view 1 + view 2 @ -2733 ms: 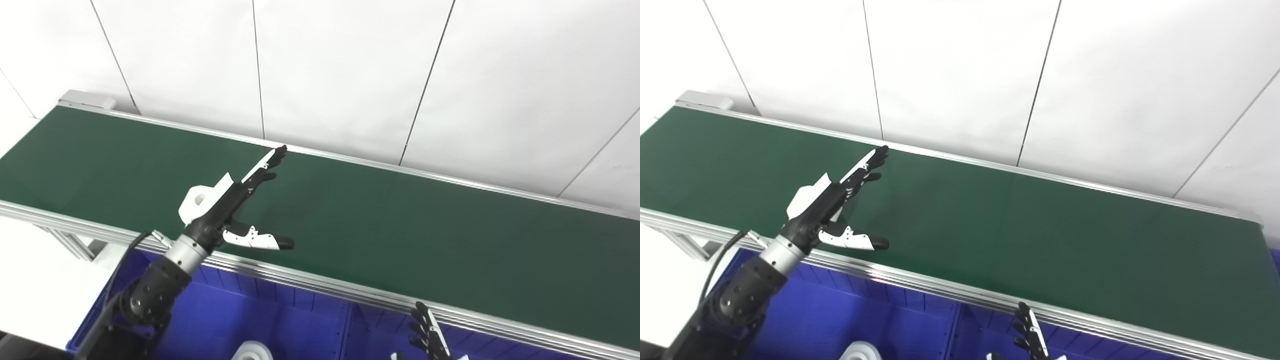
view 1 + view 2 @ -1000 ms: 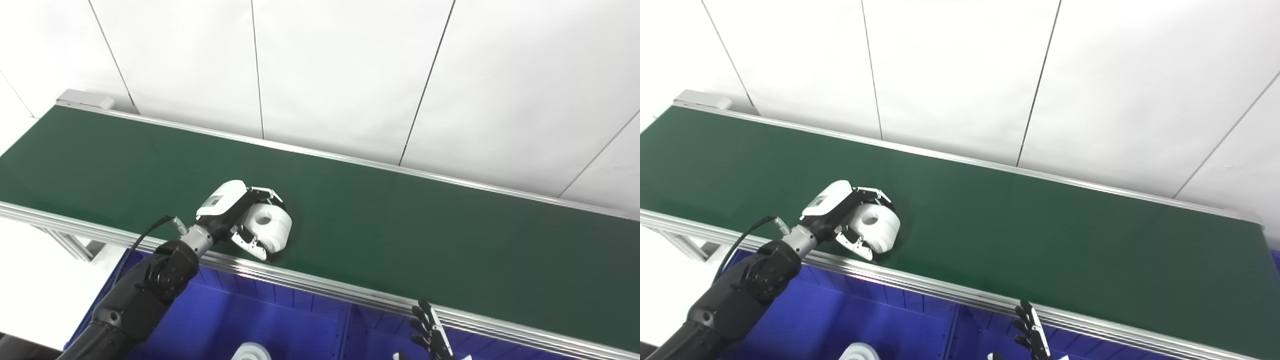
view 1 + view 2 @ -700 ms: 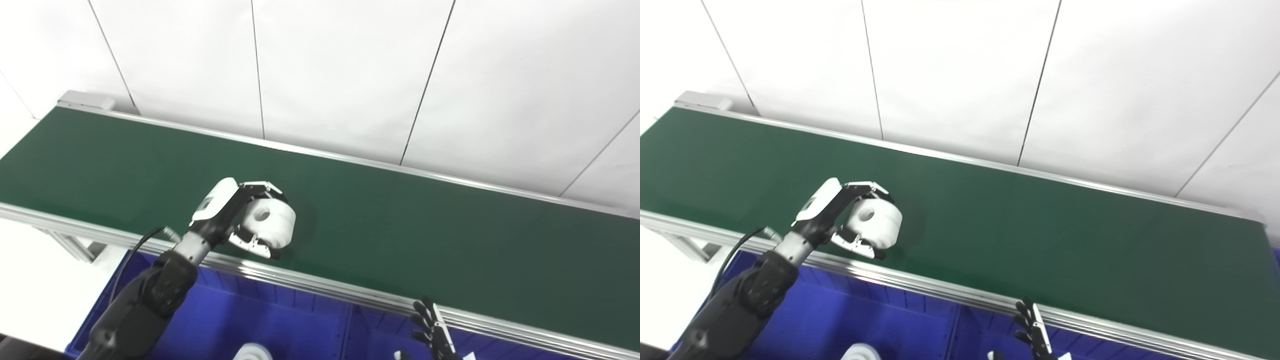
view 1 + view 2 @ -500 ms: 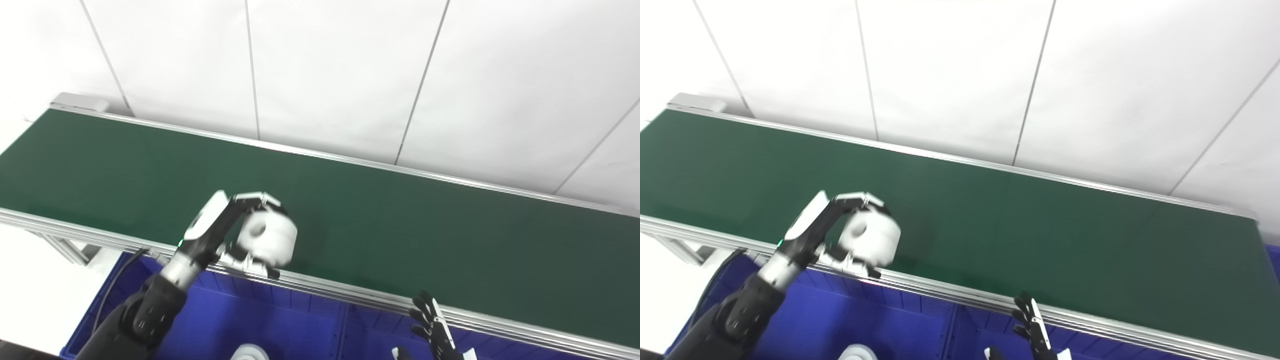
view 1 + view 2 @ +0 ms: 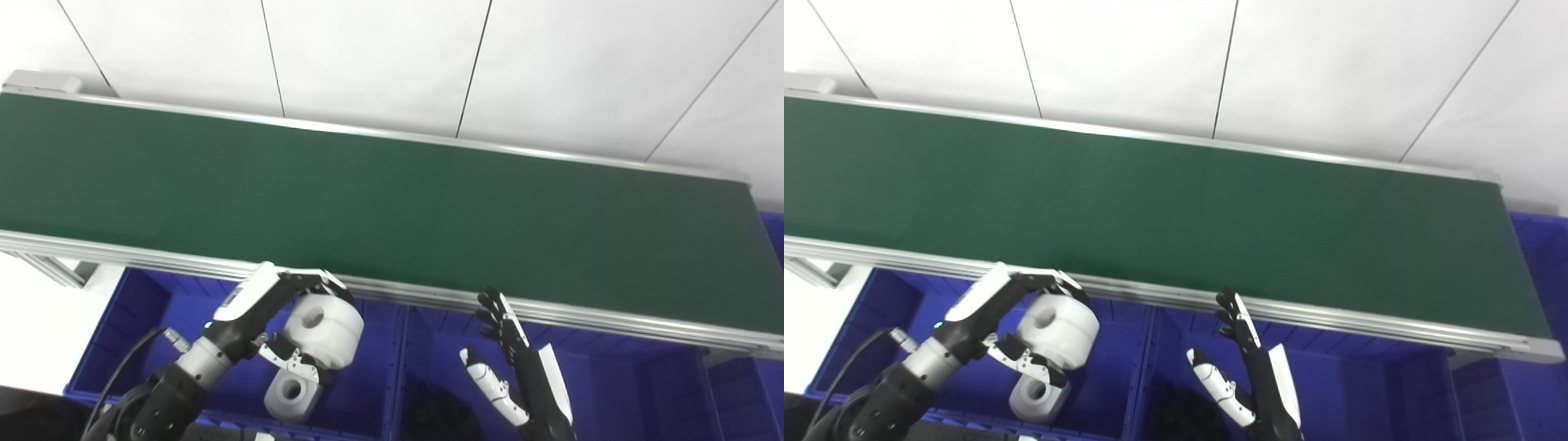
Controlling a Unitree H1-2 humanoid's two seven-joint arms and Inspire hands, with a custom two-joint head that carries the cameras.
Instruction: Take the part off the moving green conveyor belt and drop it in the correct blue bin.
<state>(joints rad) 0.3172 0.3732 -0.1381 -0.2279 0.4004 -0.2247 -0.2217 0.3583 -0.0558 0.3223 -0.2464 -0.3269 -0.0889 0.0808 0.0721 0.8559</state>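
The left robot hand [image 5: 269,318] grips the white cylindrical part [image 5: 323,331] above the left blue bin [image 5: 141,306], off the green conveyor belt [image 5: 392,202]. Released here, it could strike the similar white part [image 5: 293,395] lying below and bounce. The right robot hand [image 5: 520,373] waits open-fingered over the neighbouring bin [image 5: 441,334], which holds something dark.

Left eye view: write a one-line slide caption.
Left hand holds white part over the blue bin; right hand open.

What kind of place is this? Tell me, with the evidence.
Likely a mock factory sorting station: a long green belt against a plain white wall, blue bins below it, and a white part in the left hand.
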